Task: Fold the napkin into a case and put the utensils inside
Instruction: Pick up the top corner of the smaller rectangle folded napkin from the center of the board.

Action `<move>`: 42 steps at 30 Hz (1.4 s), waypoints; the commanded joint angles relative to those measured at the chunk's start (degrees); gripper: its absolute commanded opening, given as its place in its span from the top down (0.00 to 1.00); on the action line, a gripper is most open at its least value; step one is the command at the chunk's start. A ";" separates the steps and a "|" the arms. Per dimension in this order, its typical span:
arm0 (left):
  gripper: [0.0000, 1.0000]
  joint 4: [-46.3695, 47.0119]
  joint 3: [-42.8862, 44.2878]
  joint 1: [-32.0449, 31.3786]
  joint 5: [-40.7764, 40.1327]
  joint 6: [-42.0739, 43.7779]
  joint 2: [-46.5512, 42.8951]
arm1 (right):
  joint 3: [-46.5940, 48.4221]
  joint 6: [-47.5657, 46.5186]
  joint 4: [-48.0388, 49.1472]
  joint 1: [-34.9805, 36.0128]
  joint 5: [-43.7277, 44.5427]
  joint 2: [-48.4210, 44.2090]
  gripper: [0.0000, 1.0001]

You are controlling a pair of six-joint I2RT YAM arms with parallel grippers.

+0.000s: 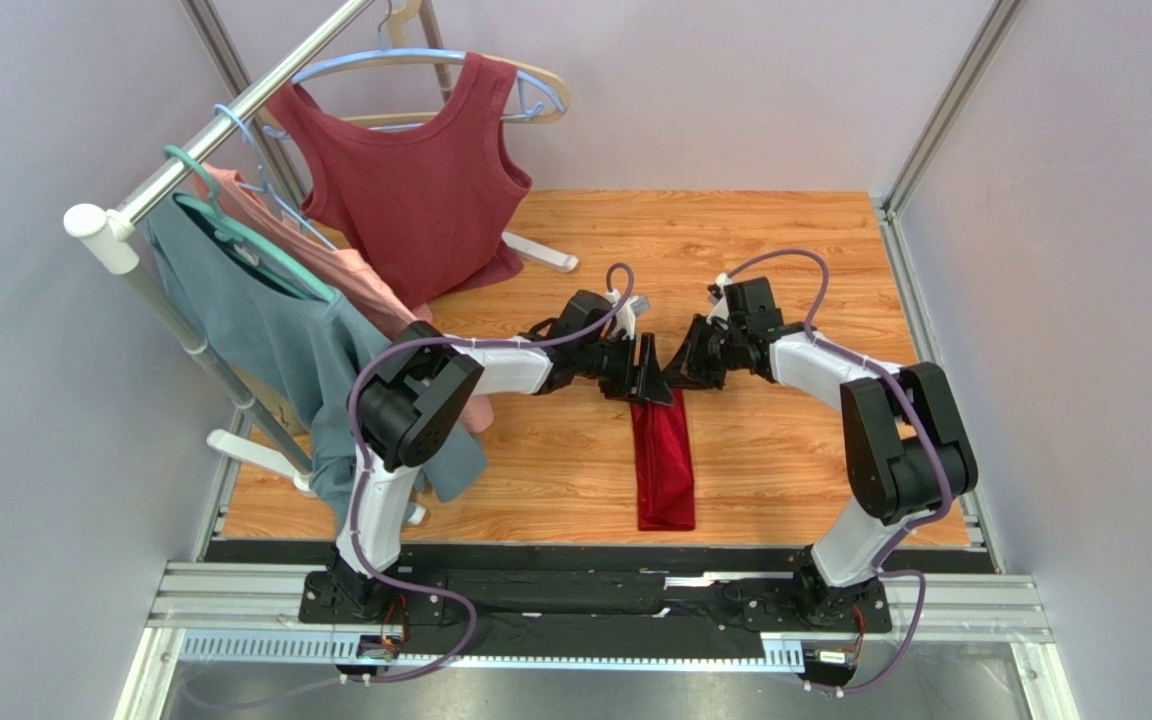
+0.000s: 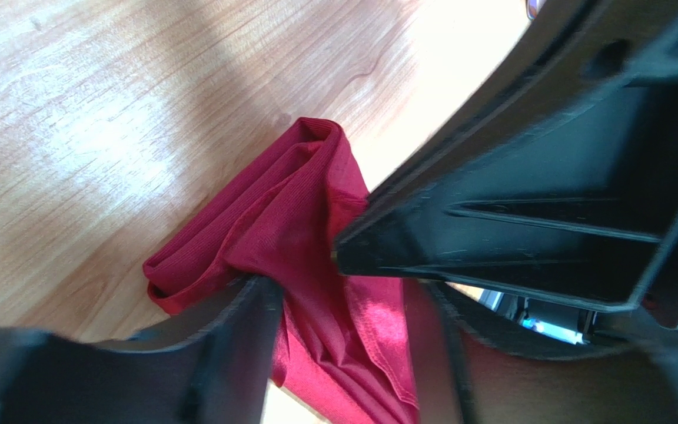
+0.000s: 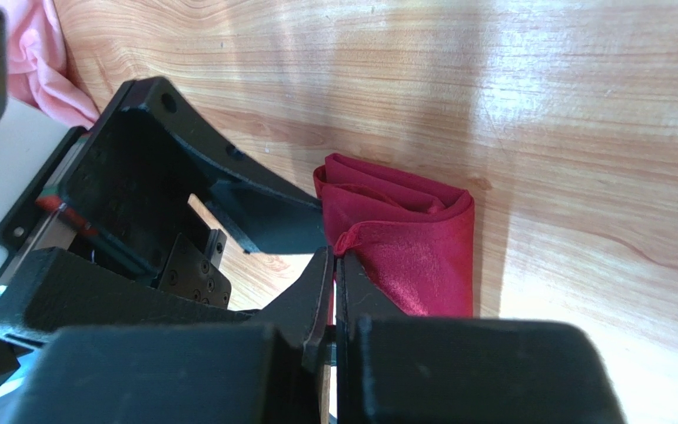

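Note:
The crimson napkin [image 1: 665, 465] lies on the wooden table [image 1: 778, 240] as a narrow lengthwise strip, its far end bunched in layered folds [image 2: 298, 203]. My left gripper [image 1: 642, 369] is at that far end, open, its fingers [image 2: 228, 344] standing either side of the cloth [image 2: 351, 305]. My right gripper [image 1: 686, 365] meets it from the right and is shut on the napkin's hemmed edge [image 3: 335, 258]. The napkin [image 3: 413, 247] spreads just past those fingertips. The utensils are out of view.
A clothes rail [image 1: 222, 128] stands at the back left with a maroon sleeveless top [image 1: 417, 180], a pink garment [image 1: 334, 263] and a teal shirt [image 1: 267, 330] on hangers. Grey walls close in the table on three sides.

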 commanded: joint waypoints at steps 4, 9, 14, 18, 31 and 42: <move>0.52 1.83 2.52 0.12 -0.07 0.50 -0.59 | 0.32 1.72 2.62 0.91 -6.36 3.63 1.00; 0.73 2.00 2.26 0.03 -0.07 -0.03 -0.41 | 1.55 0.75 1.13 0.82 -6.10 3.90 1.00; 0.99 1.04 1.73 0.12 -1.57 0.32 -1.46 | 2.43 -0.48 -0.37 0.20 -6.36 3.11 0.96; 1.00 -0.54 1.90 0.21 -1.83 -0.38 -1.90 | 1.64 -3.37 -3.44 -1.29 -2.86 -2.84 0.69; 1.00 -15.83 7.44 0.30 -5.17 -10.66 -2.87 | -19.97 -12.51 10.25 13.00 22.16 -27.73 0.43; 1.00 -19.79 7.27 0.30 -5.17 -17.17 -3.84 | -17.62 -17.88 13.08 22.34 38.19 -21.78 0.53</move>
